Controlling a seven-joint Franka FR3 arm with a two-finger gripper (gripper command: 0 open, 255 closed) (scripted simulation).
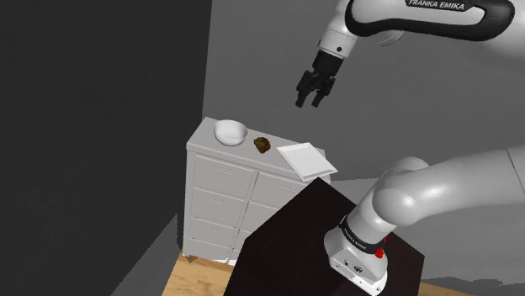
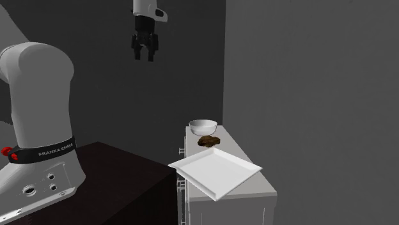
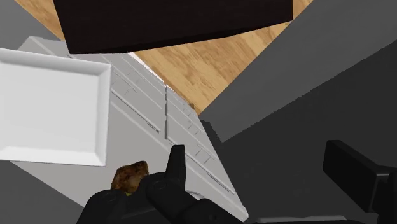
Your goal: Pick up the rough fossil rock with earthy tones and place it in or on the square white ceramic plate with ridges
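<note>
Brown rock, well below gripper, jaws apart

You see a white bowl on a white drawer cabinet, at the shoulder view's left end of its top. The cabinet stands on wooden floor by grey walls.

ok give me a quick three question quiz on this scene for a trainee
1. True or false: the brown rock lies on the square white plate.
2. On top of the white drawer cabinet, what lies between the white bowl and the plate?
3. The jaws are: A) open, up in the air, touching nothing; B) shut on the rock; C) resting inside the bowl.

Key: 1 false; 2 the rock; 3 A.
</note>
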